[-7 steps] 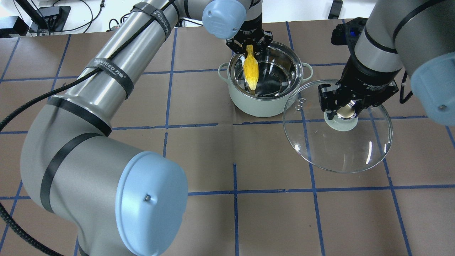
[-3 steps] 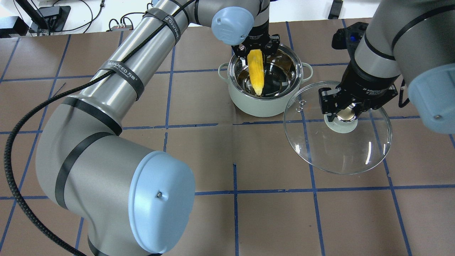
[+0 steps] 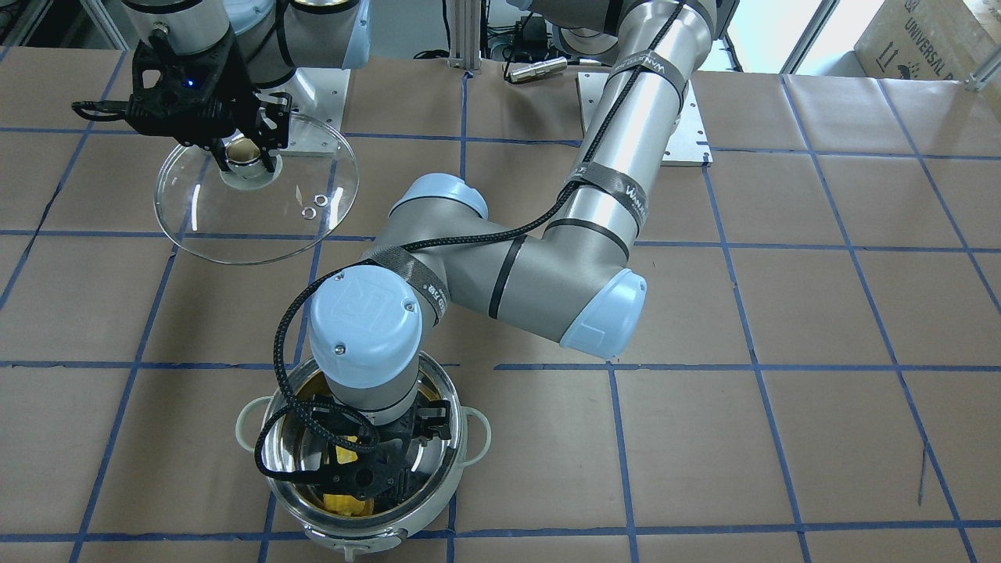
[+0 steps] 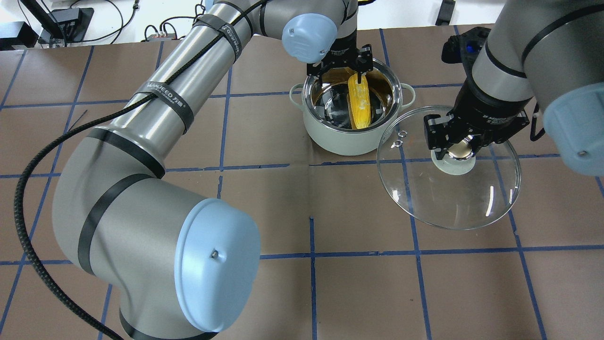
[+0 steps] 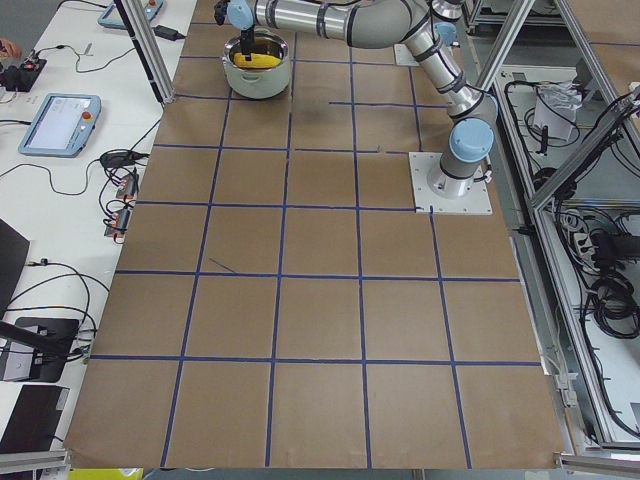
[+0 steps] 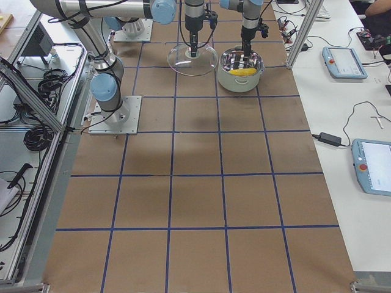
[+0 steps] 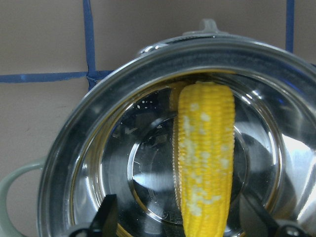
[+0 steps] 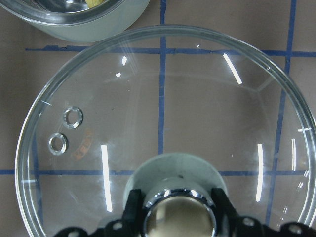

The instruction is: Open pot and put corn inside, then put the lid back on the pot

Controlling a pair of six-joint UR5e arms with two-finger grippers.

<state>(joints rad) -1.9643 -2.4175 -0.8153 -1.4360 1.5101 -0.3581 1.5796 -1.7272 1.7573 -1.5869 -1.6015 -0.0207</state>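
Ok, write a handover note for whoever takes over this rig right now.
Left hand: open, just above the yellow corn cob.
Right hand: shut on the round clear glass lid, holding it beside the pale green steel pot.
Done: pot opened, corn lying inside it.
Left to do: lift the left hand clear, then set the lid back on the pot.

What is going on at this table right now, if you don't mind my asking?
The robot is loading a pot. The corn lies inside the open pot, and the left gripper hangs just above it with its fingers spread wide on either side, not gripping. The right gripper is shut on the knob of the glass lid, holding it beside the pot. What is left is putting the lid back on.
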